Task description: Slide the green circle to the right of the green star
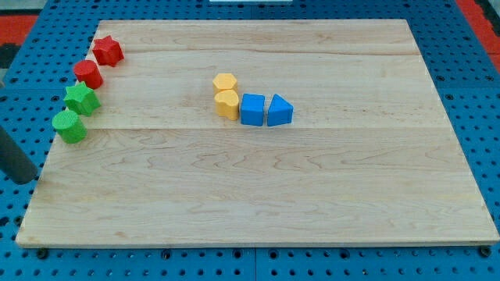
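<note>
The green circle (70, 126) stands near the board's left edge, just below and slightly left of the green star (81, 99); the two nearly touch. My tip (26, 179) is the lower end of the dark rod at the view's far left. It is off the board's left edge, below and left of the green circle, and apart from it.
A red circle (88, 73) and a red star (108, 51) continue the row above the green star. Near the middle a yellow hexagon (225, 82), a rounded yellow block (226, 103), a blue square (251, 109) and a blue triangle (280, 110) cluster on the wooden board (258, 195).
</note>
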